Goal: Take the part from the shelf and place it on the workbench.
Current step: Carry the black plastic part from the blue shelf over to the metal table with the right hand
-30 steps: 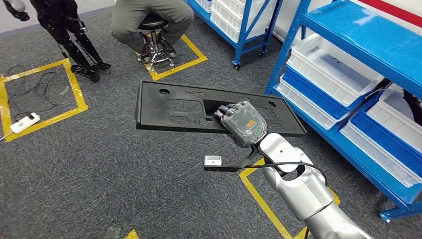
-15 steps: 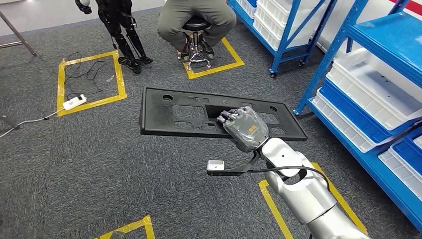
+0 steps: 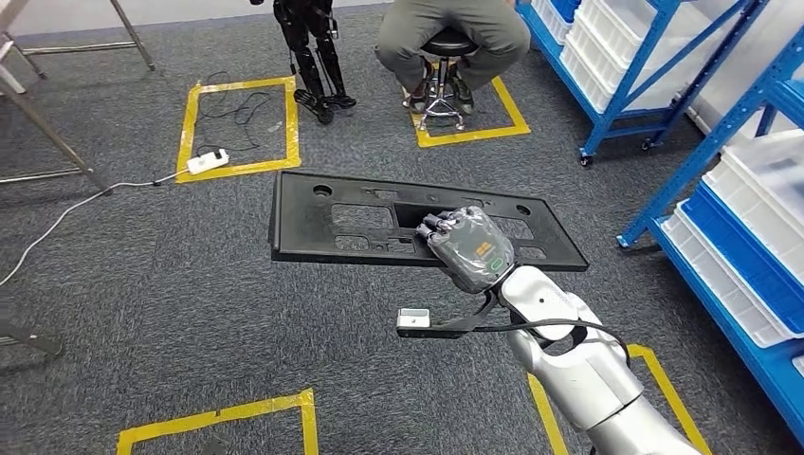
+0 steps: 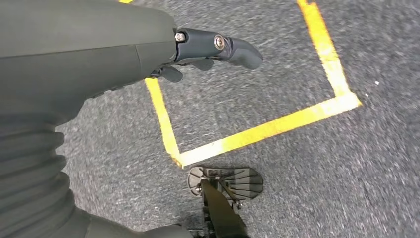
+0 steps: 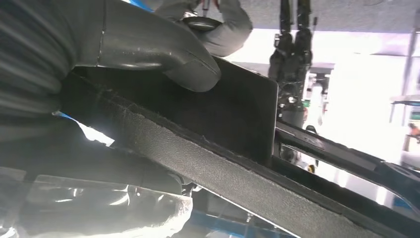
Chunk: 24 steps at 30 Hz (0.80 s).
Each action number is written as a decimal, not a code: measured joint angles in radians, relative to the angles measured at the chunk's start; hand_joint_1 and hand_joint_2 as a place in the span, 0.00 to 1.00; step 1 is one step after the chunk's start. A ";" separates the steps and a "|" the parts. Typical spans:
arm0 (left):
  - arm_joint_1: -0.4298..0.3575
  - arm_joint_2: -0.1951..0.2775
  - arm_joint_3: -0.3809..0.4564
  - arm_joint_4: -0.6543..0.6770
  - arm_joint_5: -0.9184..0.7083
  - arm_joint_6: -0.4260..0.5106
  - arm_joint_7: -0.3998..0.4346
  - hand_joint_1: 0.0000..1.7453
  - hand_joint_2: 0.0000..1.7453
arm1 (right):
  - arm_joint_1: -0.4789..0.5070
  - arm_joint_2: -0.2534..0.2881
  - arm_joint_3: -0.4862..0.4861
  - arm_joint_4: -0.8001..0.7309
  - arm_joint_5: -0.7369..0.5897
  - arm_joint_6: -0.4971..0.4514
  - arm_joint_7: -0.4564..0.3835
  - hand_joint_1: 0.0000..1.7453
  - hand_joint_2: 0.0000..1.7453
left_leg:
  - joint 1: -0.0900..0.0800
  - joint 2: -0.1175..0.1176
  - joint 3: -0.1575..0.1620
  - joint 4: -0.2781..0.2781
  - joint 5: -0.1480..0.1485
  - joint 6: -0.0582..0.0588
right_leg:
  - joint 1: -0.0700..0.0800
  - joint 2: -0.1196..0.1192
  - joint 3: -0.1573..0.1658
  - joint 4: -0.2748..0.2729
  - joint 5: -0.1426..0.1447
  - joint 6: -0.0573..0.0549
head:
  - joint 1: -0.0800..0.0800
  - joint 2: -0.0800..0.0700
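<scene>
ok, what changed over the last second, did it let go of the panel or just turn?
Just a turn: the whole head view has swept, so the blue shelves have slid toward the right edge and the seated person, the taped square and the power strip have shifted right. That is camera motion, not the things moving. Unchanged: the right hand still holds the black part out flat, and the left hand holds nothing.

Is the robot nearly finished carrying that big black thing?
About halfway, it seems. Done: the black part is off the shelf, which stands to the robot's right. In hand: the right hand grips the part through its middle opening and holds it flat above the carpet; the left hand holds nothing. Left: reaching a workbench and setting the part down.
</scene>
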 joint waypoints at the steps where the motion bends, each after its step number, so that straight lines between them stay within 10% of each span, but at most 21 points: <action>1: 0.000 0.000 0.000 0.000 0.000 0.000 0.000 0.00 1.00 | 0.000 -0.001 0.000 0.000 0.000 0.000 0.000 1.00 1.00 | 0.003 -0.013 -0.003 0.000 0.004 -0.006 | -0.009 0.016 0.038 -0.077 0.029 0.012 | 0.000 0.000; 3: 0.000 0.002 0.000 0.000 0.000 0.000 0.000 0.00 1.00 | 0.000 -0.002 0.000 0.000 0.000 0.000 0.000 1.00 1.00 | 0.004 -0.035 -0.009 -0.001 0.012 -0.021 | -0.015 0.052 0.095 -0.194 0.069 0.021 | 0.001 0.000; 6: 0.005 0.003 0.000 0.000 0.000 0.000 0.000 0.00 1.00 | 0.001 0.002 0.001 0.000 0.000 0.000 -0.001 1.00 1.00 | 0.005 -0.059 -0.018 -0.010 0.029 -0.044 | -0.004 0.048 0.104 -0.218 0.086 0.001 | -0.002 0.000; 8: 0.010 0.003 0.000 0.000 0.000 0.000 0.000 0.00 1.00 | 0.000 0.004 0.001 -0.001 0.001 0.000 -0.001 1.00 1.00 | 0.006 -0.029 -0.029 0.006 0.019 -0.051 | -0.006 0.028 0.104 -0.221 0.095 -0.017 | -0.004 0.000; 11: 0.009 0.002 0.000 0.001 0.001 0.001 0.000 0.00 1.00 | -0.001 0.006 0.001 -0.001 0.001 0.000 -0.001 1.00 1.00 | 0.001 0.055 -0.099 0.179 -0.081 -0.048 | 0.007 -0.007 0.101 -0.224 0.102 -0.042 | -0.009 0.000; 14: 0.008 0.000 0.000 0.001 0.001 0.001 0.001 0.00 1.00 | 0.000 0.006 0.002 0.000 0.003 0.000 -0.003 1.00 1.00 | -0.002 0.065 -0.136 0.298 -0.127 -0.039 | 0.028 -0.047 0.096 -0.224 0.102 -0.051 | -0.009 0.000; 19: 0.004 0.003 0.000 -0.001 -0.001 0.002 0.004 0.00 1.00 | -0.004 0.009 0.003 0.001 0.006 0.000 -0.005 1.00 1.00 | -0.035 0.140 0.024 0.034 -0.049 0.009 | 0.049 -0.101 0.094 -0.224 0.098 -0.055 | -0.009 0.000; 22: 0.002 0.003 0.000 -0.001 -0.005 0.004 0.007 0.00 1.00 | -0.006 0.012 0.005 0.002 0.008 -0.001 -0.005 1.00 1.00 | -0.038 0.118 0.028 0.007 -0.037 0.025 | 0.053 -0.127 0.092 -0.229 0.097 -0.052 | -0.011 0.000; 24: 0.000 0.001 0.000 -0.001 -0.008 0.006 0.010 0.00 1.00 | -0.009 0.013 0.006 0.002 0.010 -0.001 -0.005 1.00 1.00 | -0.029 0.096 0.039 -0.022 -0.020 0.032 | 0.050 -0.090 0.078 -0.198 0.075 -0.048 | -0.010 0.000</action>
